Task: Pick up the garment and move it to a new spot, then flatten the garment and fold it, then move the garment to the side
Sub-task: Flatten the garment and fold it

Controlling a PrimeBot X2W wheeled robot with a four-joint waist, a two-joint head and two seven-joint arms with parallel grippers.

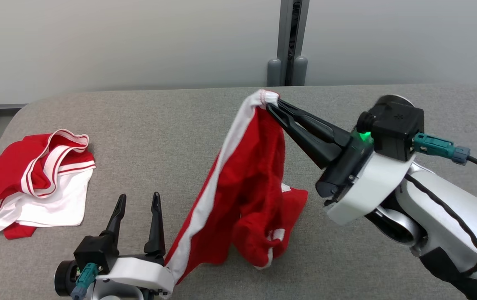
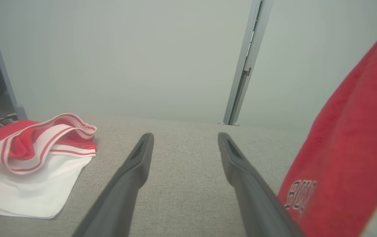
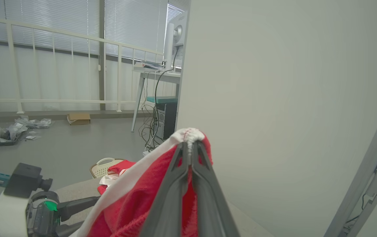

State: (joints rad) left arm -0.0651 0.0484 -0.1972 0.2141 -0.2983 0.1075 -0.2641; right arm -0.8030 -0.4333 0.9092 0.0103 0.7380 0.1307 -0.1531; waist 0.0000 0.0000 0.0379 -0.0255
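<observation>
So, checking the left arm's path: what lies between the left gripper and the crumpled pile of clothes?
Bare grey table from left gripper to pile, head view.

Centre stage, a red garment [image 1: 247, 183] hangs like a curtain across the middle of the grey counter [image 1: 159, 121], pinched at its white band by the right claw [image 1: 272, 105], with its lower folds resting on the surface. The right arm [image 1: 388, 183] bars the counter's right side. Bare surface lies open between the garment and a red-and-white heap [image 1: 34, 183] at far left. The left claw [image 1: 138, 199], spread wide, stands at that lane's near end, just beside the garment. A wall panel [image 1: 138, 41] closes off the far edge.
</observation>
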